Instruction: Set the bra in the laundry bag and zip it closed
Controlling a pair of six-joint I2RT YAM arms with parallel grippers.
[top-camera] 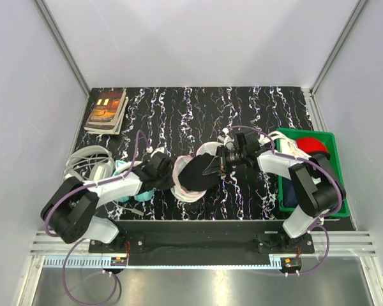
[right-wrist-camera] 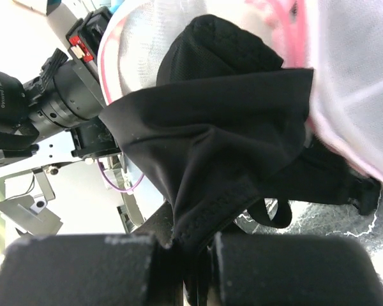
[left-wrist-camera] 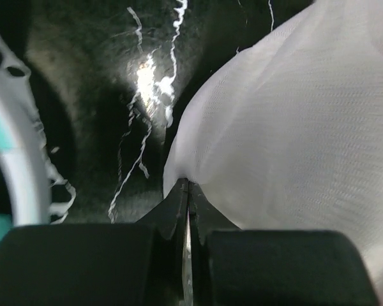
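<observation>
Black limp bra (right-wrist-camera: 230, 127) lay draped across the white mesh laundry bag (left-wrist-camera: 293, 127) on the bench (top-camera: 255, 115).
Right pincer (right-wrist-camera: 190, 245) clenched the bra's hem; left pincer (left-wrist-camera: 188, 191) pinched the bag's mesh; lettering on the motor (right-wrist-camera: 13, 95) was unreadable.

**Item 1:** limp black fabric bra (right-wrist-camera: 217, 140). Lies mid-way along the black, white-veined surface (top-camera: 255, 115), draped across the open bag and spilling over its rim. One textured cup sits against the bag's far half. The smooth panel is drawn taut, its hem pinched in the right hand (right-wrist-camera: 193, 245). A thin strap loop hangs below.

**Item 2:** round white mesh laundry bag (top-camera: 184, 190) with pink zip trim. Unzipped, its two domed halves splayed apart. The closed left hand (left-wrist-camera: 188, 191) nips the mesh edge.
</observation>
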